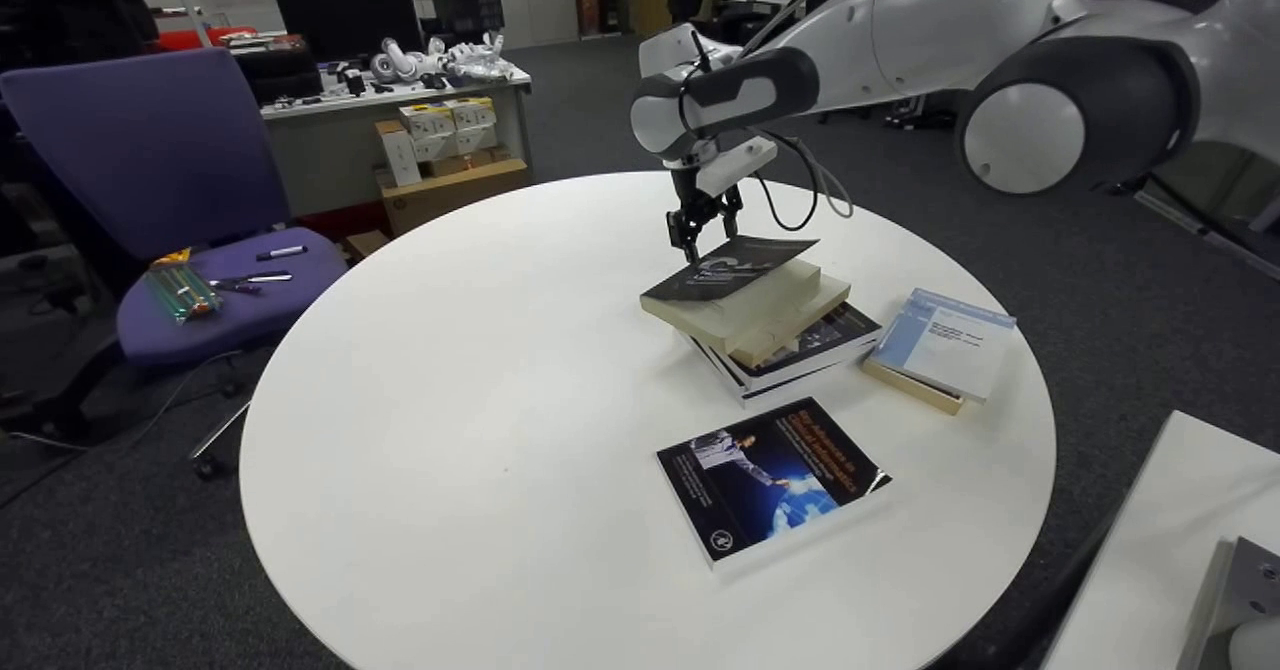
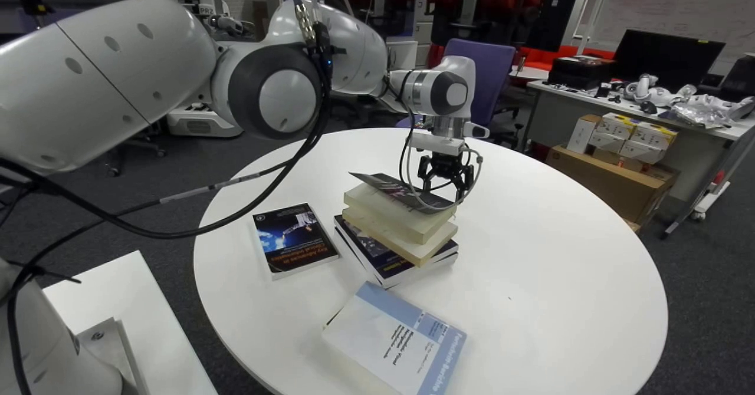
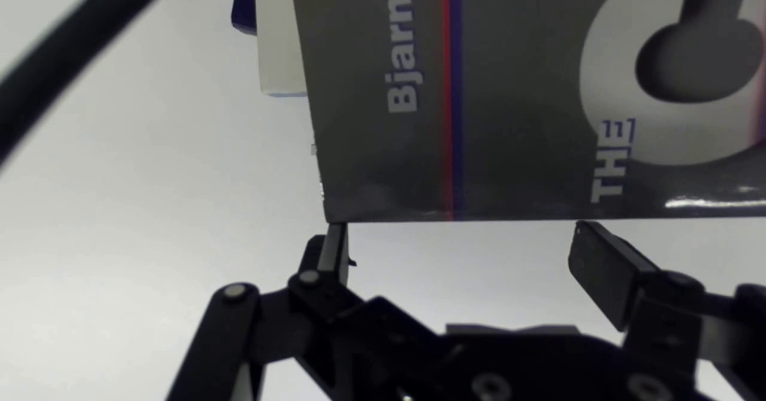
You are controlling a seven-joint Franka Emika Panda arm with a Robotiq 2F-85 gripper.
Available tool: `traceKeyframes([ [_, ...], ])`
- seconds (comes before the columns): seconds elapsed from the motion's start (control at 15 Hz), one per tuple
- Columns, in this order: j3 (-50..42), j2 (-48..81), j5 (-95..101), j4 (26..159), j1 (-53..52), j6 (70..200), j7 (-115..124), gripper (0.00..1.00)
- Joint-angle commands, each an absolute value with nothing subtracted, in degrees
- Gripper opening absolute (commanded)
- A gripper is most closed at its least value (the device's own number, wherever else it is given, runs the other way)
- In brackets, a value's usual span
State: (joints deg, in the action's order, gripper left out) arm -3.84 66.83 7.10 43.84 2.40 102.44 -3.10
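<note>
"Just beside the gripper (image 3: 459,236), what was that?"
"A thick book (image 3: 520,102), its glossy dark cover bent up from cream pages. The jaws stood spread wide, tips close to the cover's straight edge; whether they touched it, I couldn't tell."
"And what was beneath?"
"Lower than the gripper, a skewed pile of books (image 2: 389,239), cream page edges above slick, dark covers, all on a smooth, round white table (image 1: 450,400)."
</note>
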Motion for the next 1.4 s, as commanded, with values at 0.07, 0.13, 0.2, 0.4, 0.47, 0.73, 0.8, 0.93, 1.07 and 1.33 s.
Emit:
traceKeyframes([
  [0.07, -3.4, 69.0, 6.7, 39.1, 3.6, 98.5, -5.8, 1.00],
  [0.13, -3.6, 69.3, 6.9, 39.0, 3.5, 98.6, -5.9, 1.00],
  [0.2, -3.9, 69.6, 7.2, 38.9, 3.4, 98.6, -5.8, 1.00],
  [0.4, -4.1, 70.6, 7.6, 38.6, 3.2, 98.6, -5.8, 1.00],
  [0.47, -4.2, 70.8, 7.7, 38.8, 3.1, 98.7, -6.0, 1.00],
  [0.73, -4.1, 71.4, 7.7, 38.6, 3.3, 98.4, -6.6, 1.00],
  [0.8, -3.9, 71.3, 7.5, 38.6, 3.6, 98.4, -7.1, 1.00],
  [0.93, -2.7, 70.9, 6.3, 38.7, 4.7, 98.4, -10.2, 1.00],
  [1.07, -1.3, 70.8, 4.6, 38.2, 6.5, 98.6, -13.9, 1.00],
  [1.33, 3.0, 70.9, -0.5, 36.6, 11.2, 96.7, -22.7, 1.00],
])
